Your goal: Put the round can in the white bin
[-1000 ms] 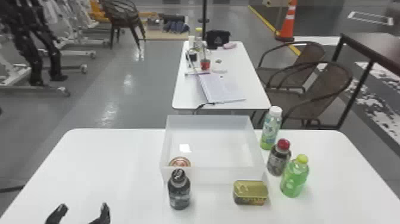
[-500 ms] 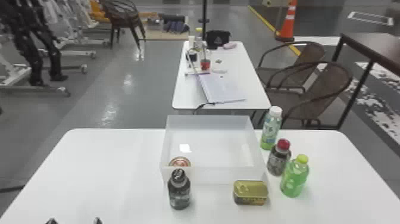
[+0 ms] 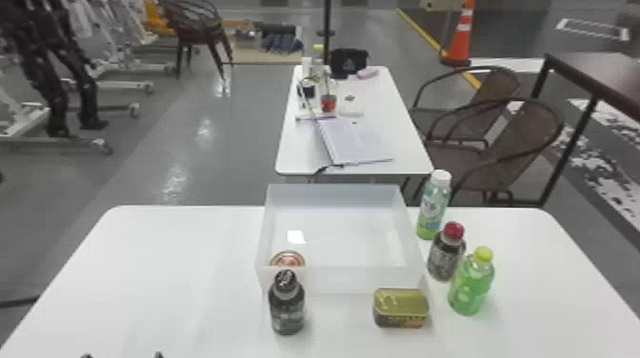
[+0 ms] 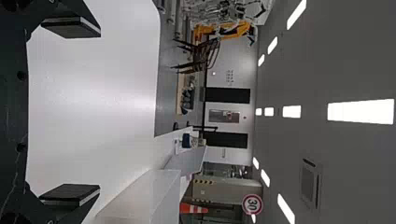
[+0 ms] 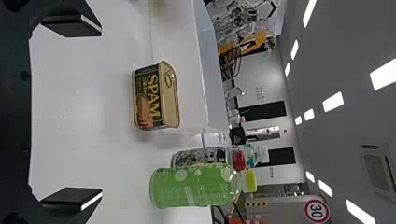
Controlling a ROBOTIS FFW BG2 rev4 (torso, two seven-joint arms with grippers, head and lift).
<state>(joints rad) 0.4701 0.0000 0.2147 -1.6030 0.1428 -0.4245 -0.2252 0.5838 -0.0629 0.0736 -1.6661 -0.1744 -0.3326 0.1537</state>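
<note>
Inside the white bin [image 3: 352, 281], close to its near side, sits the round can [image 3: 287, 259], behind the dark bottle [image 3: 287, 309]. So I think the big job is done. My left pincer [image 4: 99, 112] is wide open and empty, and so is my right pincer [image 5: 101, 112]. Only keeping clear seems left.

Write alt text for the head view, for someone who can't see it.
A round can sits in the near left corner of a white bin on a white table, behind a dark bottle. Right of that bottle is a rectangular tin, with three more bottles farther right; the left gripper shows at the bottom edge.
</note>
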